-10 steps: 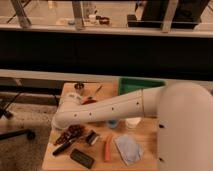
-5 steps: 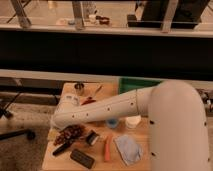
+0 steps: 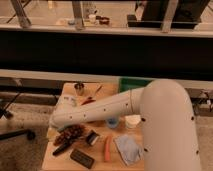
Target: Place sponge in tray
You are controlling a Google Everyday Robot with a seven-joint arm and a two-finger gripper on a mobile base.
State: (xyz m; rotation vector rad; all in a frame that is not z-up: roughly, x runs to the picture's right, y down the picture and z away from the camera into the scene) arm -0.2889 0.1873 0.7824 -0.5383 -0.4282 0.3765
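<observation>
Tool [image 3: 66, 102] is hovering over the table's [image 3: 60, 159] left end; whether it's carrying anything cannot be told. What I'm taking for the sponge [image 3: 112, 123] is sitting at the table's left edge, close by the tool. The tray [image 3: 132, 84] is waiting at the back. I'm worrying the forearm is going to sweep the blue cup or the white cup [image 3: 132, 121] beside it when swinging round to reach.

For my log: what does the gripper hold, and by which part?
Cannot be told. The gripper is low at the left edge of the table, beside the dark pile.
</observation>
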